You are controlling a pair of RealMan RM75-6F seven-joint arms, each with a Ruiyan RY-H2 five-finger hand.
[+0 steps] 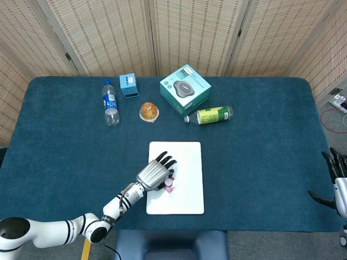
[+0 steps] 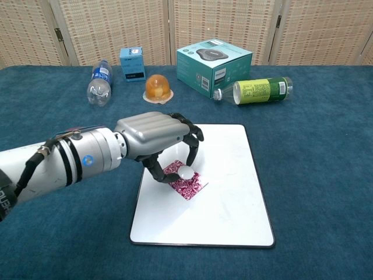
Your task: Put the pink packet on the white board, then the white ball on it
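The white board (image 1: 184, 157) (image 2: 227, 198) lies at the table's near middle. The pink packet (image 2: 185, 184) (image 1: 172, 188) lies flat on the board's left half. My left hand (image 1: 154, 174) (image 2: 156, 135) hovers over the packet and pinches the white ball (image 2: 186, 172) (image 1: 168, 183) between thumb and a finger, right above the packet. I cannot tell whether the ball touches the packet. My right hand (image 1: 338, 184) stays at the far right edge of the head view, fingers spread, holding nothing.
At the back stand a water bottle (image 1: 110, 103), a small blue box (image 1: 129, 85), an orange jelly cup (image 1: 149, 111), a teal box (image 1: 185, 90) and a green bottle on its side (image 1: 211, 115). Blue cloth covers the table (image 1: 260, 151).
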